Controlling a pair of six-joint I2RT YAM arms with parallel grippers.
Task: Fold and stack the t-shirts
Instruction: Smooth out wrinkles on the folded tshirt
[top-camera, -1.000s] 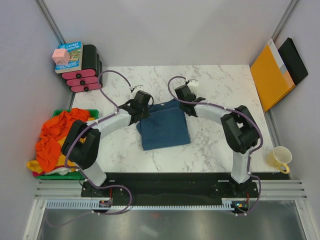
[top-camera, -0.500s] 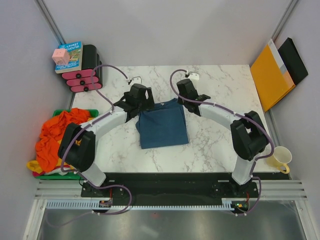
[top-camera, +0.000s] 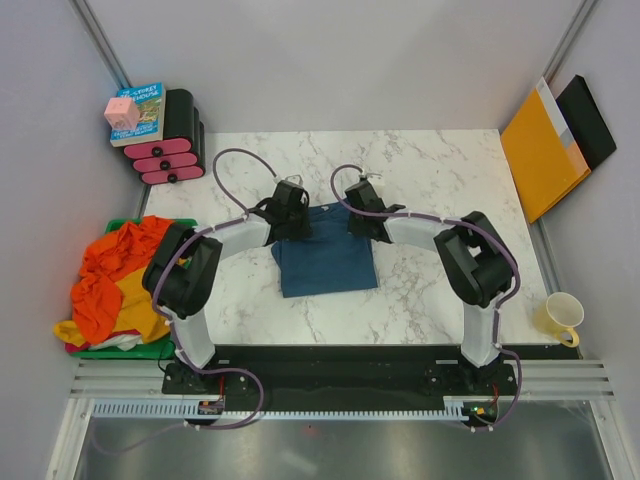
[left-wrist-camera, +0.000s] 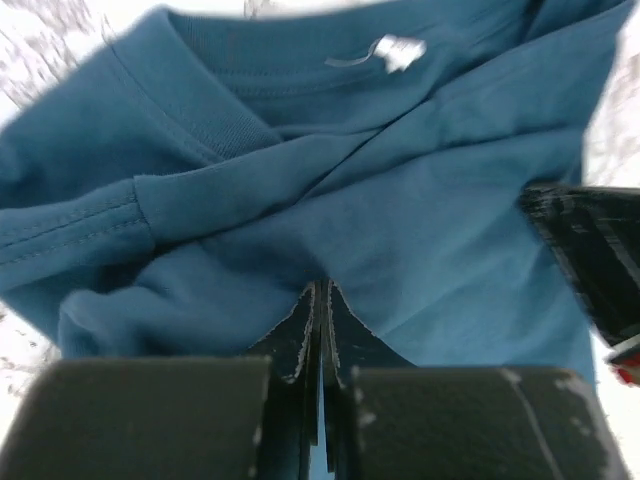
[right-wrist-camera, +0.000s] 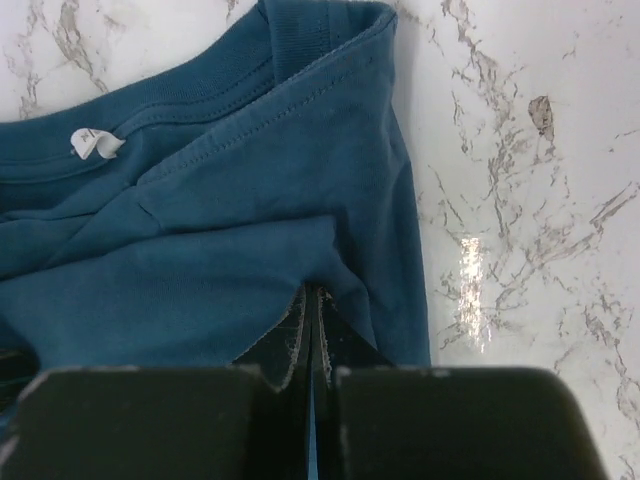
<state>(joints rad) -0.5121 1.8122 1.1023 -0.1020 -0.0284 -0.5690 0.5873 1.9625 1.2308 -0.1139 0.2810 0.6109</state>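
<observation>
Tabletop: left arm, right arm converge shut over t-shirt.

Your left gripper and right gripper, which had popped open and backed off past the far edge, have dropped back in and shut over the teal t-shirt's collar end.
</observation>
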